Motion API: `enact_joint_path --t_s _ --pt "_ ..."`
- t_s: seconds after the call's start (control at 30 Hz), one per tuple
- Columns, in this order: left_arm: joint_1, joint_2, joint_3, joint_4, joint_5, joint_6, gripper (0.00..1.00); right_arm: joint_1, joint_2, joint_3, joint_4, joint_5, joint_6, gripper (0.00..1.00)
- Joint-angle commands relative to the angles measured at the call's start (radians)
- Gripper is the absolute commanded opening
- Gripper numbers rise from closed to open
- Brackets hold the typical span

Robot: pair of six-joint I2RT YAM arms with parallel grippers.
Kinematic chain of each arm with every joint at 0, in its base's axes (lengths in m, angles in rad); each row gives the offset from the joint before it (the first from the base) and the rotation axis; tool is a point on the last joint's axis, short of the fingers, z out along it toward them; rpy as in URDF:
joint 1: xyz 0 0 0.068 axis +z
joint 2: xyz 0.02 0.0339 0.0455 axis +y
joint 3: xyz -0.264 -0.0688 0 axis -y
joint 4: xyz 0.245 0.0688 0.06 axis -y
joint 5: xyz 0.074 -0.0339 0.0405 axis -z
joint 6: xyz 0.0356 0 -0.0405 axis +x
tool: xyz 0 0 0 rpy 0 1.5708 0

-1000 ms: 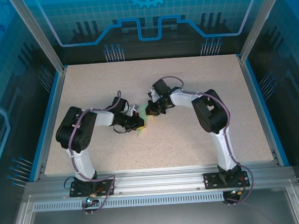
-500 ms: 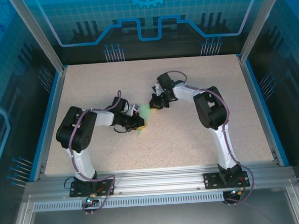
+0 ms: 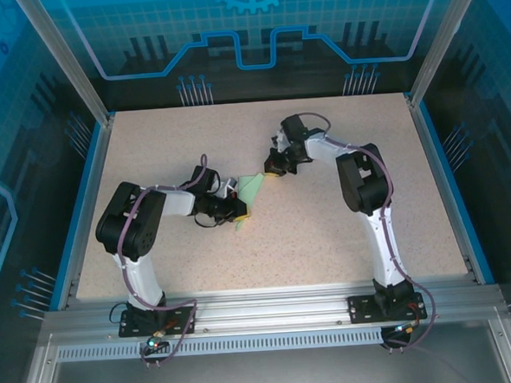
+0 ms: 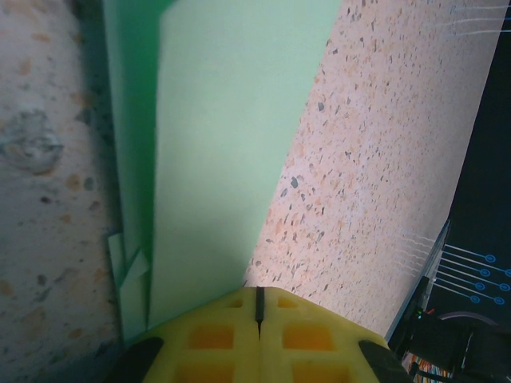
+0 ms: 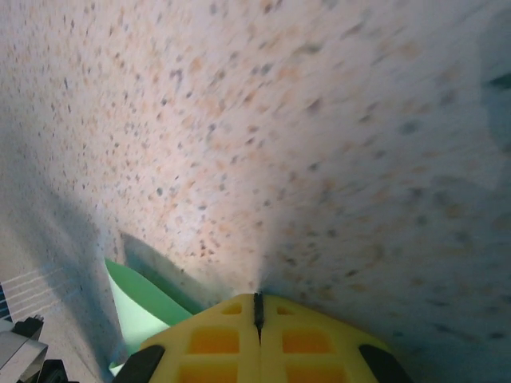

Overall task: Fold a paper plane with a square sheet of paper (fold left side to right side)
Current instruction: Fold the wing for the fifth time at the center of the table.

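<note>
The pale mint-green sheet of paper [image 3: 254, 189] lies mid-table as a folded, pointed wedge between the two grippers. In the left wrist view the paper [image 4: 215, 144] runs away from my yellow fingertips as a long creased strip with layered edges on its left. My left gripper [image 3: 242, 211] [image 4: 258, 291] is shut, its tips resting on the paper's near end with nothing in the slit. My right gripper [image 3: 273, 170] [image 5: 257, 297] is shut too, at the paper's far tip. A curved green edge of the paper [image 5: 132, 307] shows beside its left finger, slightly raised off the table.
The speckled beige tabletop [image 3: 327, 230] spreads wide around the arms. Blue side rails [image 3: 436, 172] and transparent enclosure walls bound it. An aluminium frame [image 3: 271, 308] with both arm bases runs along the near edge.
My right gripper has slid up and to the right, away from the left gripper, and more of the green paper now shows between them. The left arm has stayed put.
</note>
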Motion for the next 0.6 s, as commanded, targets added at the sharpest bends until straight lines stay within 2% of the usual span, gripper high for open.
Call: enact_joint_path --t_s 0.0,0.13,0.23,0.37,0.57 --pt "-0.005 0.029 -0.046 -0.087 -0.038 0.004 0.0 -0.022 -0.089 -0.012 0.01 0.066 -0.011 0.0" --pt "-0.006 0.024 -0.045 -0.087 -0.034 0.002 0.0 0.026 -0.232 -0.146 0.056 0.059 -0.001 0.0" --pt "-0.006 0.02 -0.047 -0.083 -0.034 0.003 0.0 0.08 -0.28 -0.247 0.126 0.022 0.052 0.0" --pt "-0.005 0.024 -0.046 -0.079 -0.029 0.002 0.0 0.145 -0.239 -0.273 0.168 0.003 0.097 0.0" --pt "-0.006 0.024 -0.041 -0.08 -0.02 0.002 0.0 0.181 -0.15 -0.223 0.143 -0.006 0.107 0.0"
